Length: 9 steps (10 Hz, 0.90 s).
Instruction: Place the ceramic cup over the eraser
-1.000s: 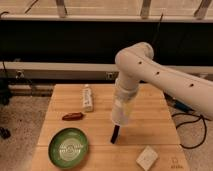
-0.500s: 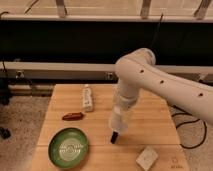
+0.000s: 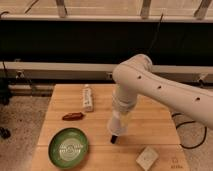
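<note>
My gripper (image 3: pixel 117 131) hangs from the white arm over the middle of the wooden table (image 3: pixel 155 125). It is shut on the ceramic cup (image 3: pixel 120 121), a pale tapered shape held well above the table. The eraser (image 3: pixel 114 140), a small black bar, lies directly under the cup's lower end, and only its tip shows. Whether the cup touches the eraser cannot be told.
A white bottle with a label (image 3: pixel 88 97) lies at the back left. A reddish-brown elongated object (image 3: pixel 73 116) lies in front of it. A green plate (image 3: pixel 69 147) sits at the front left. A pale cream square block (image 3: pixel 146 158) sits at the front right.
The arm has shifted slightly and lowered the cup a little toward the black bar. The other objects have not moved.
</note>
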### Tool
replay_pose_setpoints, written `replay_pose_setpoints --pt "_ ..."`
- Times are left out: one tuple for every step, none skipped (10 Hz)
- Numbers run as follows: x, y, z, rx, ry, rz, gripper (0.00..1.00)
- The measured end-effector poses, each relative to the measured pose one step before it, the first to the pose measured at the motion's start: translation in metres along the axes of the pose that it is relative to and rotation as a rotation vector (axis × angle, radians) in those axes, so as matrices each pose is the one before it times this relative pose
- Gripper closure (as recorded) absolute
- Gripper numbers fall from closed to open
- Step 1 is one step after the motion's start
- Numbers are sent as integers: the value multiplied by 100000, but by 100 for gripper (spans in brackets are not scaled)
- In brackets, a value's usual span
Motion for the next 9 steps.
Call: replay_pose_setpoints --pt "-31 304 1009 -557 -691 452 100" --pt "36 225 822 -343 -612 537 100" --pt "-23 145 428 -89 -541 485 100" --pt "41 148 429 -118 -523 531 100" --pt "75 74 291 324 -486 521 100" --pt "157 88 360 409 -541 608 100" --pt "201 12 737 681 -1068 750 100" --pt "105 -49 488 601 -737 319 100" --pt "107 -43 549 833 -745 284 100"
